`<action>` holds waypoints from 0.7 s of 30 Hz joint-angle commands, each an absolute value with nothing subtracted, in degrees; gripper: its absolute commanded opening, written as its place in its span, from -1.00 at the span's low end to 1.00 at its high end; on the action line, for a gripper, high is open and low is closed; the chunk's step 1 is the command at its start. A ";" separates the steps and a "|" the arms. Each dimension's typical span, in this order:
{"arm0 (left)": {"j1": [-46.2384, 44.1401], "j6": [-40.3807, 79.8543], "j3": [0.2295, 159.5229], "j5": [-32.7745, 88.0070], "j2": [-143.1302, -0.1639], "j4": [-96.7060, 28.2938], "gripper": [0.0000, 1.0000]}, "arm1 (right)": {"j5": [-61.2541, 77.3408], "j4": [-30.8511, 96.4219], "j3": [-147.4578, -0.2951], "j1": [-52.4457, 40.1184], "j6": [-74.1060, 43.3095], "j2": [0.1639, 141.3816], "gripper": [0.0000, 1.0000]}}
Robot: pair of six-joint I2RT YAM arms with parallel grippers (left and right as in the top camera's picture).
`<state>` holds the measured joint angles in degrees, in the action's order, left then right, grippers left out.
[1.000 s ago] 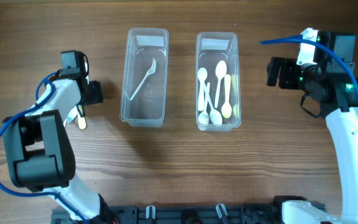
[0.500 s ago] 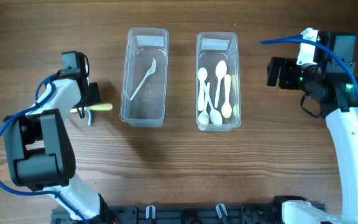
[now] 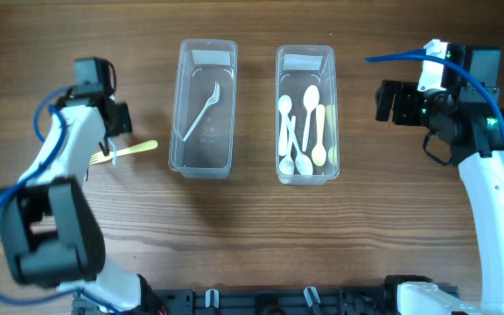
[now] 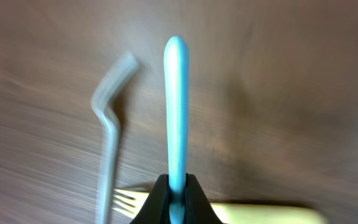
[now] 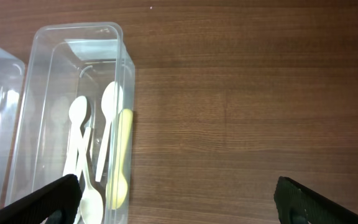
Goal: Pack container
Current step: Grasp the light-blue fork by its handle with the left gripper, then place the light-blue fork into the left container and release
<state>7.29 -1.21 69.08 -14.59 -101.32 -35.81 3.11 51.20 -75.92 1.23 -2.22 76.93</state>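
Note:
My left gripper (image 4: 176,186) is shut on the handle of a light blue utensil (image 4: 176,106), which sticks straight out from the jaws above the wood. Under it lie a yellow fork (image 4: 253,213) and a white bendy straw. From overhead, the left gripper (image 3: 105,140) hangs left of the left container (image 3: 182,131), which holds one white fork (image 3: 201,112); the yellow fork (image 3: 131,150) lies beside the gripper. The right container (image 3: 331,131) holds several spoons (image 3: 303,131). My right gripper (image 5: 176,202) stands open and empty, to the right of that container (image 5: 27,124).
Both clear containers stand side by side at the middle back of the wooden table (image 3: 252,236). The right arm's blue cable (image 3: 396,58) arcs above its gripper (image 3: 393,102).
The left gripper shut on the blue utensil and shifted a little up and left. The yellow fork swung from upright to lying sideways. The right arm stayed still.

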 commanded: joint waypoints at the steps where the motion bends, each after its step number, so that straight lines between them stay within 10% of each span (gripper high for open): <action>1: 6.02 -0.56 72.64 -13.30 -91.50 -36.34 -0.92 | 2.35 51.05 -76.77 1.37 -1.50 77.43 0.99; 20: -15.84 14.37 72.60 0.38 -91.22 -38.59 -0.91 | 2.35 51.05 -76.77 1.37 -1.50 77.43 1.00; 21: -15.86 14.26 72.60 0.38 -91.70 -38.39 -0.43 | 2.35 51.05 -76.77 1.37 -1.50 77.43 1.00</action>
<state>-15.81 12.47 72.07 1.32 -89.67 -39.00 3.11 51.22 -75.92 1.23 -2.22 76.93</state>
